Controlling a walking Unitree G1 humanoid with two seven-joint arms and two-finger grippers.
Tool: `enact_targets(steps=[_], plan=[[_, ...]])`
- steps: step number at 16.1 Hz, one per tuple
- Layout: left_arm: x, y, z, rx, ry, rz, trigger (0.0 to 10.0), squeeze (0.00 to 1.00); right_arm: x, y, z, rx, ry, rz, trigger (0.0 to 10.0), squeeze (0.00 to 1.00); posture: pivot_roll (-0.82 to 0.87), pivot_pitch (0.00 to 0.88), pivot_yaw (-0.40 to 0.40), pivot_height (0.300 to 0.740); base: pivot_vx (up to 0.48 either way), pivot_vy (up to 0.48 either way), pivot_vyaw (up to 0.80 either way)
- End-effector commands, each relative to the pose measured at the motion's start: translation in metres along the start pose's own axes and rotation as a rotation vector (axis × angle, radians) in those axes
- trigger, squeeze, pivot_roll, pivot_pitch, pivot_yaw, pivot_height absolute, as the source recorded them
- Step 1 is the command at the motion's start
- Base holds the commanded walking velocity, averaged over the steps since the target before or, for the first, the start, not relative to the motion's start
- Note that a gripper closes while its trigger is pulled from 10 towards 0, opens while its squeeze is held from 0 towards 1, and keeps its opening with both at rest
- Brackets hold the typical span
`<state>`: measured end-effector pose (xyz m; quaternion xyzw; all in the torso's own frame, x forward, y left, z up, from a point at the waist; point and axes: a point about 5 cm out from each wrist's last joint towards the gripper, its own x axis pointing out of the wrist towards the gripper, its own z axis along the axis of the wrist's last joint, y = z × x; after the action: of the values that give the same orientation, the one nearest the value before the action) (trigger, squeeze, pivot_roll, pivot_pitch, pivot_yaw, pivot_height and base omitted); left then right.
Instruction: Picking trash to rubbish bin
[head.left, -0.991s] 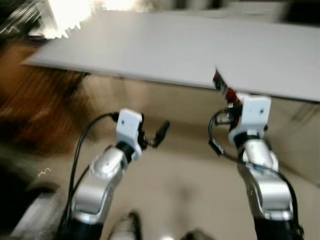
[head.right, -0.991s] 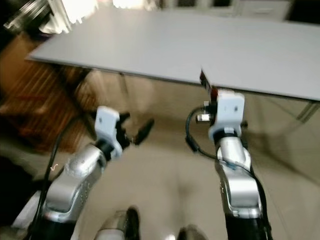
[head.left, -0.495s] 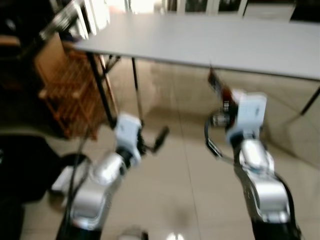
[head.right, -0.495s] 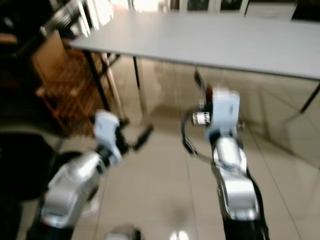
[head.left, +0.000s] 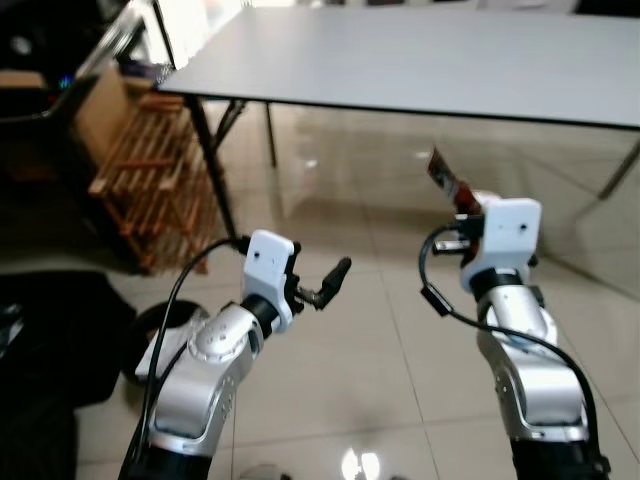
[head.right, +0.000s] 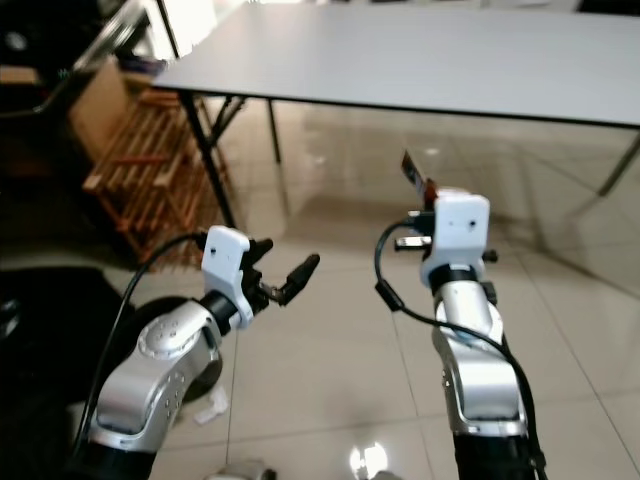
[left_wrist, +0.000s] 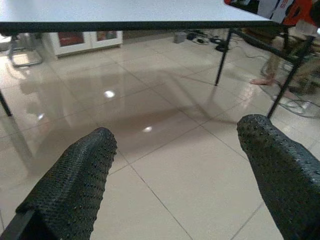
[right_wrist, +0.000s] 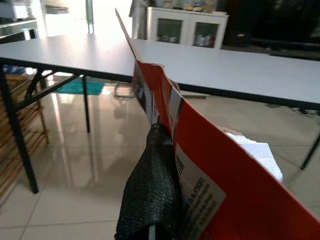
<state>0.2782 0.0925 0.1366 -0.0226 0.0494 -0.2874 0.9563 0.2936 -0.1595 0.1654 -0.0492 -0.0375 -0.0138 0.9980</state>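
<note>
Carry step, by my read: trash is in hand, bin still to reach. To do it well, keep the right jaws clamped hard, hold the arm steady and raised while walking, and don't let the flat piece swing into the counter (head.left: 420, 60) edge ahead.

Nearest: left gripper (head.left: 325, 285) held out over the tiled floor (head.left: 380, 340), on the near side of the counter; fingers (left_wrist: 75, 180) spread wide, nothing between them.

Right gripper (head.right: 418, 205) also near side of the counter, raised, jaws closed on the red carton piece (right_wrist: 200, 150). The carton is a flattened red and white card with torn edge; one black finger (right_wrist: 152, 185) presses flat against its face, and the card sticks up past the fingertips toward the counter's edge.

Farther: wooden rack (head.left: 150, 170) beside the counter's leg. White cabinet (right_wrist: 187, 30) beyond the counter. No bin I can identify for certain.
</note>
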Motion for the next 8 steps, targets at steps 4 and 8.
enact_targets(steps=[4,8], plan=[[-0.003,0.0057,-0.0002,0.014,0.014,0.014,10.0,0.0,-0.0004,0.0066,0.0034,0.007,-0.015,0.024,10.0,0.0,0.0,0.108,0.009,0.74,0.0,0.48,0.0],[-0.0027,0.0056,-0.0011,0.018,0.023,0.018,10.0,0.0,0.0005,0.007,0.0027,0.009,-0.015,0.027,10.0,0.0,0.0,0.105,0.009,0.74,0.0,0.48,0.0]])
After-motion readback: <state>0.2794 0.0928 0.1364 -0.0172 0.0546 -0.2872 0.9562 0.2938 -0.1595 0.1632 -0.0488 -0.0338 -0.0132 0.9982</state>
